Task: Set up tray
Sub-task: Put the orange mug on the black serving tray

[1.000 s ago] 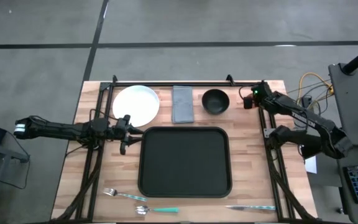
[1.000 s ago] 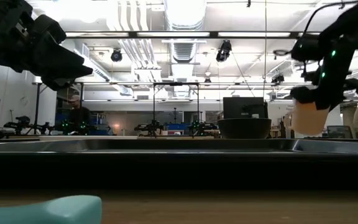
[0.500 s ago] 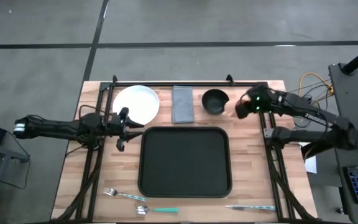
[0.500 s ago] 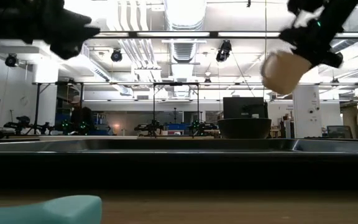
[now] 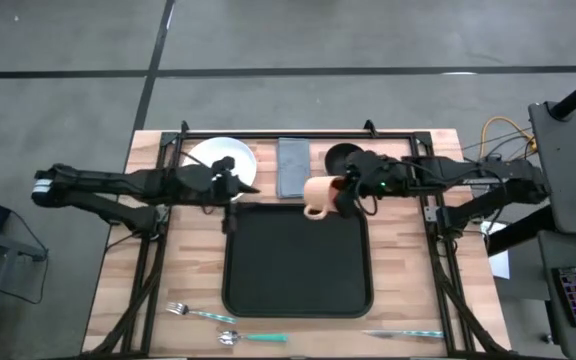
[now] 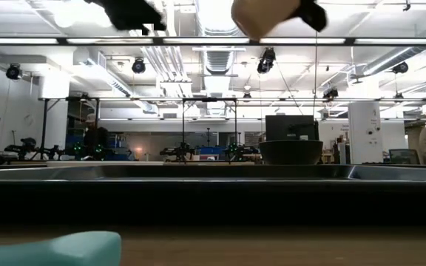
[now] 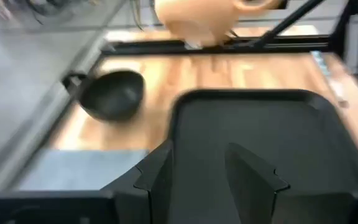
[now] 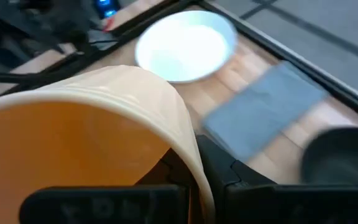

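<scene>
Step in hand — cup delivery. Right gripper (image 5: 340,192) jaws pinch the tan cup (image 5: 317,196) by its rim, held over the far edge of the tray (image 5: 298,262), which lies mid-worktop (image 5: 408,290). Next move: carry the cup, still high, to the left gripper, let it grip, release. Left gripper (image 5: 236,186), jaws spread and empty, hovers between plate (image 5: 220,156) and tray. The high view shows cup over tray; the low view shows only its height.

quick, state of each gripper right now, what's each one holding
Left gripper: jaws open, holding nothing, above the tray's far left corner.
Right gripper: jaws closed on the tan mug, carried over the tray's far edge.
</scene>
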`<state>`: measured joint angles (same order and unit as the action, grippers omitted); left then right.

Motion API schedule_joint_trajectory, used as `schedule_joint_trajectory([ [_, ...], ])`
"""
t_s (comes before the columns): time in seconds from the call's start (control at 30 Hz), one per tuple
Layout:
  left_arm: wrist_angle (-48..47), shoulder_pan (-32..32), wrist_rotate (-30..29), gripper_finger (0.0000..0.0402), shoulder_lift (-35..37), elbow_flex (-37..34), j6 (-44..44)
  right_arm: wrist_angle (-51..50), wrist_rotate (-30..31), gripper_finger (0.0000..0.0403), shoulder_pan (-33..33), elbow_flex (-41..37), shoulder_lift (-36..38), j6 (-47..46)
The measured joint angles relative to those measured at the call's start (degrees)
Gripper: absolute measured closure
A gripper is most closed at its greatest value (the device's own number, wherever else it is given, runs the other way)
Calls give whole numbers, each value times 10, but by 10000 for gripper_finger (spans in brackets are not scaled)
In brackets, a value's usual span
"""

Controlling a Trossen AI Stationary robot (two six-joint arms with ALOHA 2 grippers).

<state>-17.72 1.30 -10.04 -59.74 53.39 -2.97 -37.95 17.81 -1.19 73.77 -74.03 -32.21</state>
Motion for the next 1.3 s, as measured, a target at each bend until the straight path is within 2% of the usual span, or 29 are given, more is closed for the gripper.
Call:
schedule_joint_trajectory([
  [0.13,-47,22,-119,275,-71,72,-57,-1,-63,394,29,43,-50,23],
  [0.23,-54,45,-217,275,-99,104,-87,-2,-74,394,60,54,-71,35],
  [0.4,-52,90,-276,275,-123,103,-118,13,-81,394,107,47,-86,63],
  [0.6,-7,130,-339,275,-124,81,-138,103,-122,394,136,34,-113,82],
  [0.73,23,134,-360,275,-123,69,-154,136,-140,395,140,33,-134,88],
  [1.3,82,134,-366,275,-126,46,-167,233,-147,395,151,32,-174,101],
])
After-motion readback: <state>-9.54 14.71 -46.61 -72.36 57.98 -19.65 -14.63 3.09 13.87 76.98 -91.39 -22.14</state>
